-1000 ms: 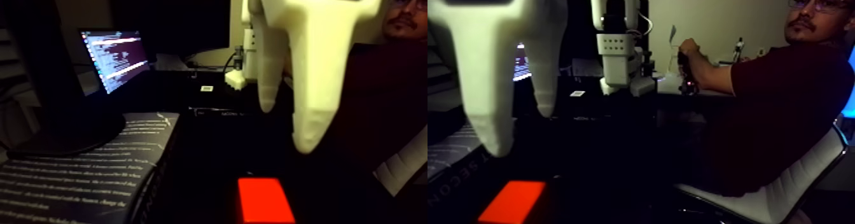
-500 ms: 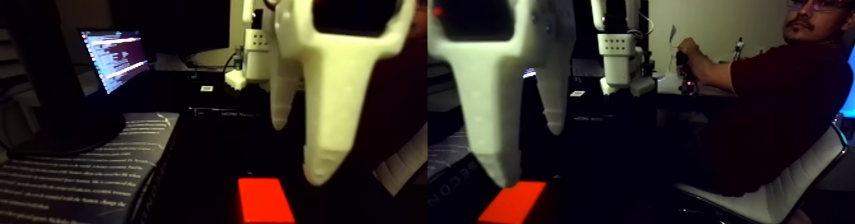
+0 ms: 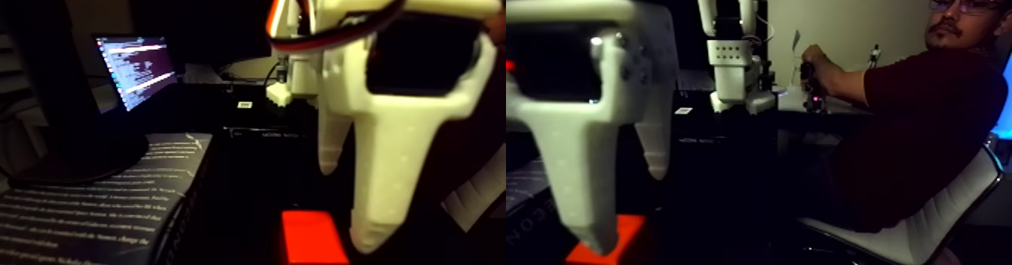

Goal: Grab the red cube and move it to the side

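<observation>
The red cube (image 3: 307, 238) lies on the dark table at the bottom of the fixed view's left half, and shows again in the right half (image 3: 631, 227). My white gripper (image 3: 349, 204) hangs close to the camera, just above the cube, and is open. Its large near finger (image 3: 384, 170) drops its tip over the cube's right edge in the left half. In the right half the same finger covers the cube's left part. The thinner far finger (image 3: 331, 144) ends higher up, behind the cube. Nothing sits between the fingers.
A book with white print (image 3: 90, 208) lies at the left, with a lit laptop (image 3: 135, 68) and a dark monitor behind it. A second white arm (image 3: 734, 61) stands at the back. A seated person (image 3: 926, 102) on a white chair (image 3: 903, 234) holds a handle at the right.
The gripper has come down toward the cube. Its near fingertip, which hung well above the cube before, now overlaps the cube's edge. The cube has not moved.
</observation>
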